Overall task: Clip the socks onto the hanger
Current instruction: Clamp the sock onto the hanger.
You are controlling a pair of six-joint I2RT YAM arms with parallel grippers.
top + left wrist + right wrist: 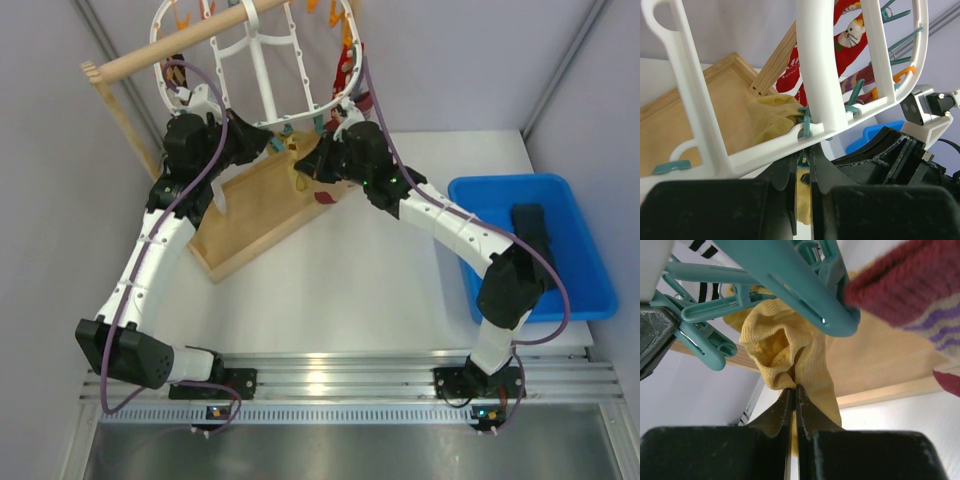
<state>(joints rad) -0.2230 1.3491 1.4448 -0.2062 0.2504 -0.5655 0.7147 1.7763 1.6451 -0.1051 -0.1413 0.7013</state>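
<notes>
The white hanger point(265, 75) hangs from the wooden rod, its rim point(815, 75) just above my left gripper point(807, 150). That gripper point(270, 143) is shut on the handles of a teal clip point(805, 125) under the rim. A tan-yellow sock point(785, 350) is bunched up right beside the teal clips point(705, 337), and my right gripper point(794, 388) is shut on it from below. The same sock point(772, 117) shows at the clip in the left wrist view. A red sock point(850, 30) with a cat picture is clipped to the hanger.
A wooden base point(250, 215) with an upright and a round rod point(190, 45) carries the hanger. A blue bin point(570, 290) at the right holds a dark sock point(530, 225). Orange and teal clips point(900, 47) line the rim. A red, purple-striped sock point(920, 285) hangs close to my right gripper.
</notes>
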